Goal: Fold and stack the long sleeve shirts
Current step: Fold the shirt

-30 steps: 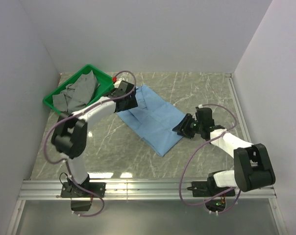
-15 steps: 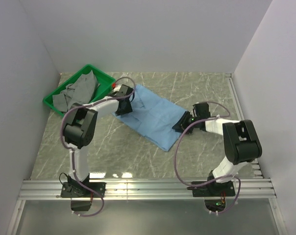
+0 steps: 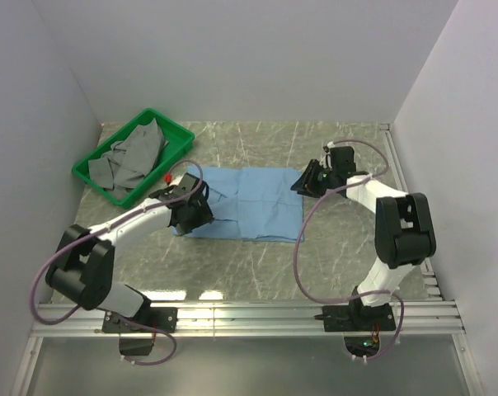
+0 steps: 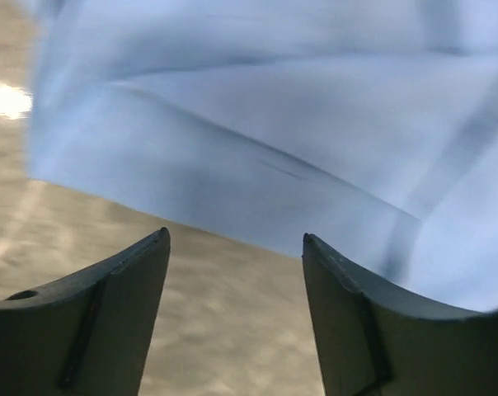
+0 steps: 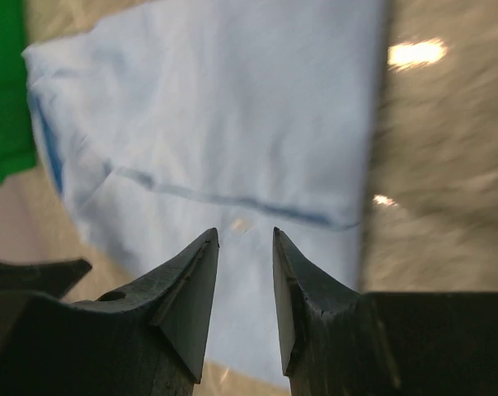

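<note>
As seen from the top external view, the light blue shirt [image 3: 247, 202] is laid out as a flat, roughly rectangular fold on the grey marbled table [image 3: 340, 247], stretched between the two grippers. The left gripper [image 3: 193, 216] is lowered at the shirt's near left corner, and the right gripper [image 3: 301, 183] is set at its far right corner. Beyond the left gripper, a green plastic bin [image 3: 173, 129] is filled with crumpled grey garments [image 3: 138, 153].

From the left wrist, the left gripper [image 4: 234, 239] is shown with its dark, curved fingers [image 4: 117, 305] spread wide and nothing held between them. The shirt [image 4: 274, 124] is found just ahead of the fingertips, its thin cloth smooth, marked by soft creases and ending in a straight edge over the table [image 4: 224, 330].

From the right wrist, the right gripper [image 5: 243, 233] is seen parted only narrowly, with no cloth pinched in the gap. The shirt [image 5: 224, 107] is spread beyond and beneath the tips, a darker folded seam running across it, and the bin [image 5: 2, 91] is glimpsed past its far edge.
</note>
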Tool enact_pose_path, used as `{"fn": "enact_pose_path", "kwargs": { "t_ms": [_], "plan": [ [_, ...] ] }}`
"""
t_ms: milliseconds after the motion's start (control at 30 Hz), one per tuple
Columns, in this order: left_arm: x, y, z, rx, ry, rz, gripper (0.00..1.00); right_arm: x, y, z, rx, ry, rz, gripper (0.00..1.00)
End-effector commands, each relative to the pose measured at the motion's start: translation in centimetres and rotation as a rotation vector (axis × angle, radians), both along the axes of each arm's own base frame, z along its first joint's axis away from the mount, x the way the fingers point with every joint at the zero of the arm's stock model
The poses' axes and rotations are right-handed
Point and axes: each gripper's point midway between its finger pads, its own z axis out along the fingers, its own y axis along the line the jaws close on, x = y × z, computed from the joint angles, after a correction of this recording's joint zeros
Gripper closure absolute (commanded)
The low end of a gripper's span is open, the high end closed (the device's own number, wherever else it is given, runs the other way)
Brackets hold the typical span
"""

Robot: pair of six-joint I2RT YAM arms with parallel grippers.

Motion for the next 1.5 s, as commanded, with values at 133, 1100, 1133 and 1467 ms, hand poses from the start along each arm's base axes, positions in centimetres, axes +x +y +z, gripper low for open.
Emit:
{"fn": "enact_pose_path", "kwargs": {
  "t_ms": [133, 1100, 1133, 1467],
  "plan": [
    [1.6, -10.8, 10.4, -0.242, -0.225, -0.219, 0.33, -7.3, 4.7, 3.9, 0.193, -0.066, 0.18, 0.59],
    [-3.7, -10.0, -3.7, 0.053, 0.126, -0.558, 0.58, -14.3, -2.0, -6.8, -0.006, 0.249, -0.049, 0.65],
    [-3.6, -9.7, -3.6, 0.056, 0.126, -0.551, 0.58, -14.1, -2.2, -6.4, -0.014, 0.233, -0.047, 0.64],
    [1.9, -14.6, 8.6, -0.157, -0.234, -0.51, 0.38, -7.0, -0.7, 4.1, 0.118, -0.102, -0.062, 0.63]
  ]
}}
